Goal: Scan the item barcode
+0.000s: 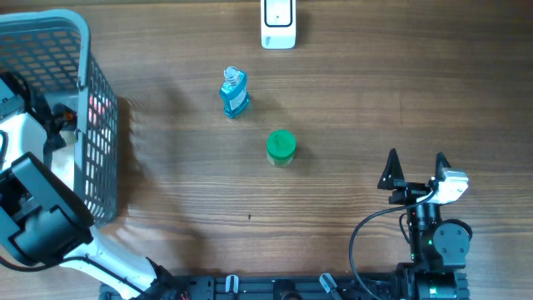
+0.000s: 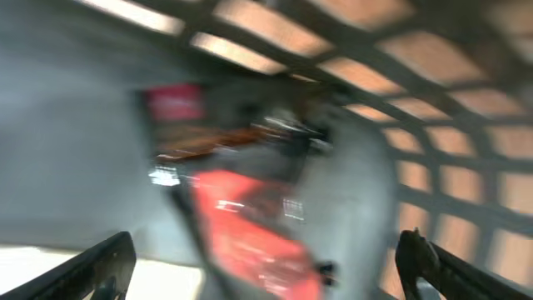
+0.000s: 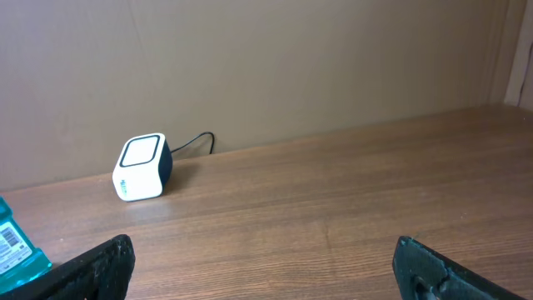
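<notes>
early on: left gripper [image 2: 265,254] released inside the basket [image 1: 100,142] above a blurred red packet [image 2: 241,225], right gripper [image 1: 415,158] open and idle, scanner [image 1: 278,21] well apart, pick and scan not yet done.

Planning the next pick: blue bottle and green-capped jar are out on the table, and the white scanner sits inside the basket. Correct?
No. The white scanner is not in the basket; the overhead view shows it standing on the table at the far edge. The blue bottle and green-capped jar are out on the table, as you said.
</notes>
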